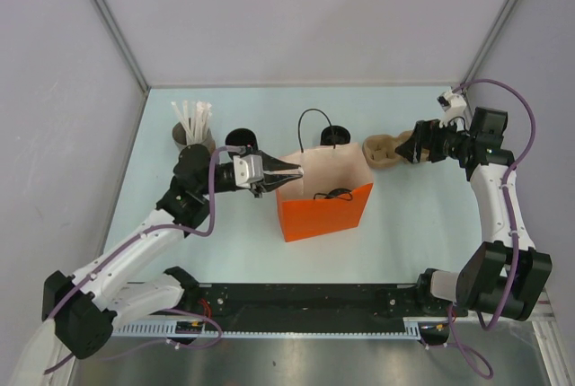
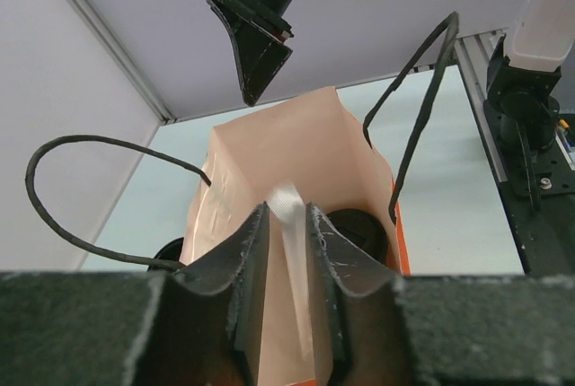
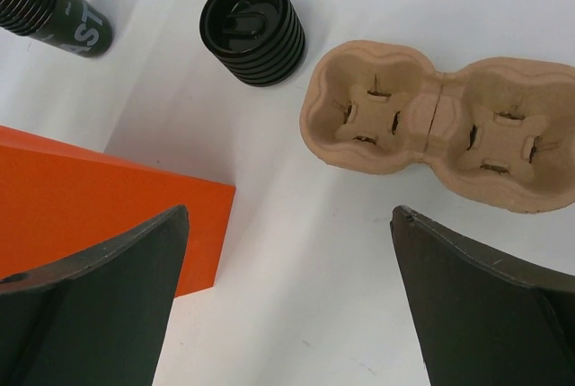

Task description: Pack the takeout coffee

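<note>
Left jaws are opening over the mouth of the orange bag [image 2: 296, 144], a thin white wrapped straw btwn them. That's prob to keep the mouth spread and stop the bag sliding when smth drops in. Right jaws are spread wide, holding nothing, over bare tabletop [image 3: 305, 314]. A stack of black lids stands on the tabletop ahead of my right jaws, a bit left, outside the bag. The pulp cup carrier [image 3: 440, 121] sits ahead-right. Right jaws have no coffee to grab there, so I'd guess they stay put. Dark shape low in the bag beyond left jaws: the takeout coffee, lid on.

One bag [image 1: 323, 211], one carrier [image 1: 384, 150], one straw cup [image 1: 193, 135].
</note>
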